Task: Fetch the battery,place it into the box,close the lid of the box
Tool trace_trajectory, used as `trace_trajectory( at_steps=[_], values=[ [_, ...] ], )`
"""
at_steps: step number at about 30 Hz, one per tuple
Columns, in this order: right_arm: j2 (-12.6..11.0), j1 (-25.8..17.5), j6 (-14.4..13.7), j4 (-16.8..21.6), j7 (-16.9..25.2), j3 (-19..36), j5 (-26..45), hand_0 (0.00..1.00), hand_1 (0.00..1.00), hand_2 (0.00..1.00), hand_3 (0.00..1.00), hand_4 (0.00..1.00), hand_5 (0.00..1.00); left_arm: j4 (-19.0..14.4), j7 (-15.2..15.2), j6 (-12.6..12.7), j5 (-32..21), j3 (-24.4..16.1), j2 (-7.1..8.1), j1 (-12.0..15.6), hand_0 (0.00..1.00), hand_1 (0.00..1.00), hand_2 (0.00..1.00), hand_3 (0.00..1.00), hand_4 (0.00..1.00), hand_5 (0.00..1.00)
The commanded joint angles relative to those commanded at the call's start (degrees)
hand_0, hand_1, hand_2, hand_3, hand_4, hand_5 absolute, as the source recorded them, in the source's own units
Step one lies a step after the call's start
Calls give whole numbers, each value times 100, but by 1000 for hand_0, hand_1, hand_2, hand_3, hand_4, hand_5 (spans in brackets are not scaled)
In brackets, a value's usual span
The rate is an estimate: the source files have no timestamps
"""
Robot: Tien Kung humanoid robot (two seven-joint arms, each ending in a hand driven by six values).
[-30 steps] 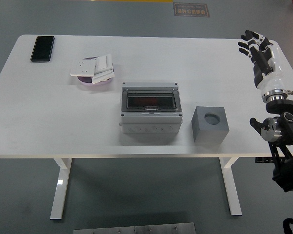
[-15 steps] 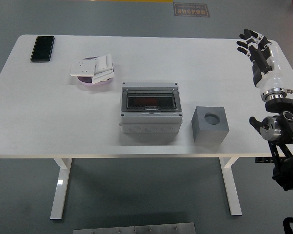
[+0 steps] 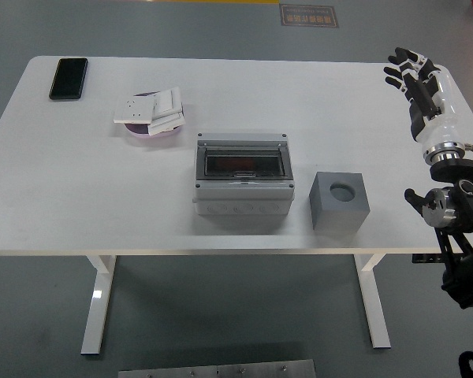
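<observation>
Your right hand [image 3: 414, 77] sits over the desk's [image 3: 63, 181] far right corner, fingers [image 3: 402, 57] spread and holding nothing. Over the last second it has barely shifted, a slight wobble only, so no real reach has begun. Left arm is out of view.

The box [image 3: 243, 183] is mid-desk, grey with a dark see-through lid [image 3: 243, 163] that looks down flat. Just right of it stands a grey block [image 3: 340, 200] with a round hole on top; can't tell if a battery sits in there. No battery is clearly visible anywhere.

Other stuff: a phone [image 3: 68, 78] at the far left corner, and a pink dish [image 3: 151, 130] with white switch plates [image 3: 148, 108] piled on it, left of and beyond the box.

Read: task looks unstarted. Nothing on the desk has moved. You need to locate the battery first, likely in the block, and the lid probably needs opening before anything goes in.
</observation>
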Motion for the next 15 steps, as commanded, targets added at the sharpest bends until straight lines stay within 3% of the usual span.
trace_trajectory(
  at_steps=[15],
  values=[
    [-26,17,17,22,-36,-8,-24,773,707,705,687,776,500,4,-3,-4,-4,-5,4,-14,581,737,650,599,711,248]
  ],
)
